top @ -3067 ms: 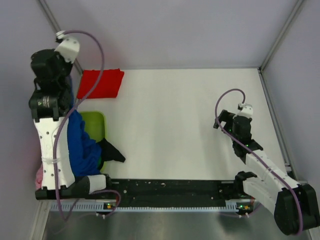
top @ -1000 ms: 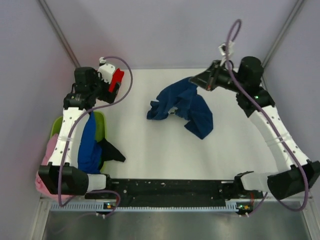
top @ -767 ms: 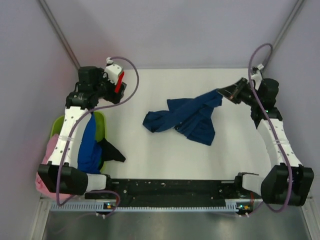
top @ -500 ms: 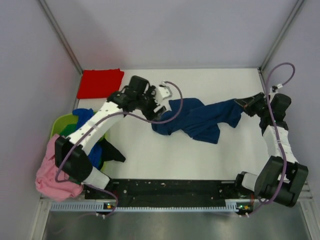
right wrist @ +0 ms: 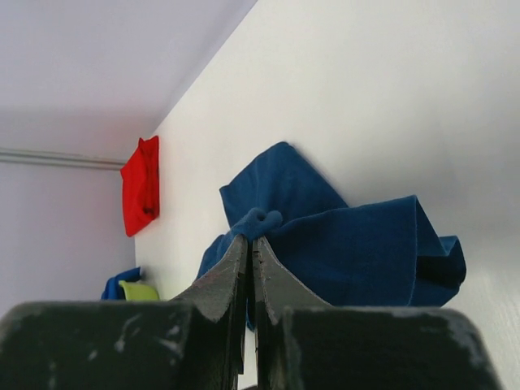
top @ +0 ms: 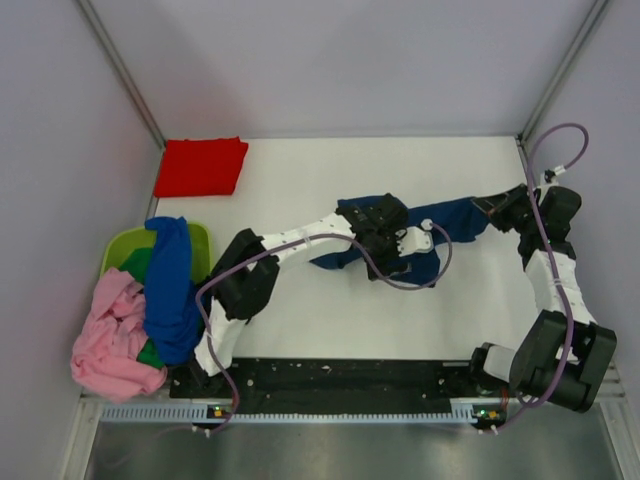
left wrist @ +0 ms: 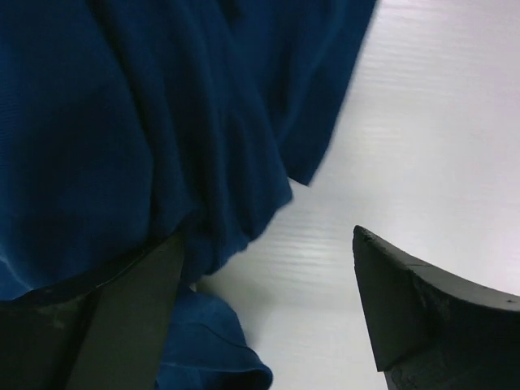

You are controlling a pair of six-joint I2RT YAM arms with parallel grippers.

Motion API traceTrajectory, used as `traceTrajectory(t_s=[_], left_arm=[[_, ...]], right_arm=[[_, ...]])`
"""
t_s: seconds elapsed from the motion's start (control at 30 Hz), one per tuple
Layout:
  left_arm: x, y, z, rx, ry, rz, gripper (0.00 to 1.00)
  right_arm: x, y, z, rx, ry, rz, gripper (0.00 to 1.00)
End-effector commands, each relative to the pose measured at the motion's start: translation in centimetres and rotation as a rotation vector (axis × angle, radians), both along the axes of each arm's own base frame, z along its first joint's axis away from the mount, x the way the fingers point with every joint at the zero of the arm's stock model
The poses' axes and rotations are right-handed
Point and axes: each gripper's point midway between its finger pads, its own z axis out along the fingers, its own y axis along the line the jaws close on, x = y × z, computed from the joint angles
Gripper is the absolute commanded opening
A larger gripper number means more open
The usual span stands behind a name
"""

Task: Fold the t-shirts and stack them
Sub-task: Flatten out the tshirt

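My left arm reaches low across the desk (top: 300, 185), pincer (top: 405, 246) spread wide over the navy t-shirt (top: 455, 220). My right pincer (top: 490, 207), raised at the desk's right side, is clamped on the shirt's end.

navy tee (top: 456, 219): crumpled, mid-table | red tee (top: 200, 166): folded (far-left corner)

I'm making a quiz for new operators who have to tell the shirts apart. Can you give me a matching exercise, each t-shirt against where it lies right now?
Things:
1. red t-shirt
2. navy t-shirt
3. royal blue t-shirt
4. pink t-shirt

Places:
A. draped over the lime basket
B. folded flat at the far left corner of the table
C. heaped at the near left, by the basket
D. crumpled in the middle of the table, one end pinched in the right gripper

Pairs: 1-B, 2-D, 3-A, 4-C
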Motion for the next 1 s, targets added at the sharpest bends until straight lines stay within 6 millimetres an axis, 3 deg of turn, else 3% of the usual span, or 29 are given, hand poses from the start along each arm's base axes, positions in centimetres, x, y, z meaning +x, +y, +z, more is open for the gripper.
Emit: traceTrajectory(t_s=[0.0,0.1,0.17,0.23,0.3,0.33,0.43,0.53,0.67,0.87,0.97], left_arm=[[4.3,-1.9,0.4,-0.042,-0.086,0.106,0.89],[6.8,-2.1,-0.4,-0.038,-0.162,0.18,0.88],[8.4,-2.3,-0.3,-0.065,-0.19,0.221,0.79],[9.2,-2.5,0.2,-0.099,-0.16,0.255,0.51],[9.7,-2.3,1.7,-0.138,-0.128,0.273,0.1],[10.3,-1.8,2.4,-0.149,-0.126,0.289,0.0],[11.8,0.6,5.7,-0.182,-0.153,0.313,0.0],[13.4,4.9,11.2,-0.244,-0.208,0.379,0.0],[12.6,9.3,18.1,-0.298,-0.327,0.404,0.0],[6.2,14.0,28.1,-0.378,-0.446,0.369,0.0],[2.9,17.1,31.7,-0.395,-0.518,0.372,0.0]], right_arm=[[0.5,-0.5,3.2,-0.075,-0.105,-0.006,0.0],[0.3,-0.4,3.7,-0.075,-0.108,-0.002,0.0],[0.2,-0.1,4.6,-0.068,-0.122,0.009,0.0],[-0.1,0.5,5.5,-0.061,-0.141,0.029,0.0],[-0.5,1.2,6.8,-0.087,-0.169,0.052,0.0],[-0.9,1.5,6.8,-0.102,-0.152,0.057,0.0],[-2.0,2.2,8.9,-0.171,-0.188,0.064,0.0],[-3.2,2.6,11.8,-0.206,-0.244,0.066,0.0],[-5.2,4.1,16.6,-0.235,-0.346,0.106,0.0],[-10.3,7.1,24.9,-0.268,-0.516,0.2,0.0],[-13.9,8.2,28.9,-0.319,-0.612,0.218,0.0]])
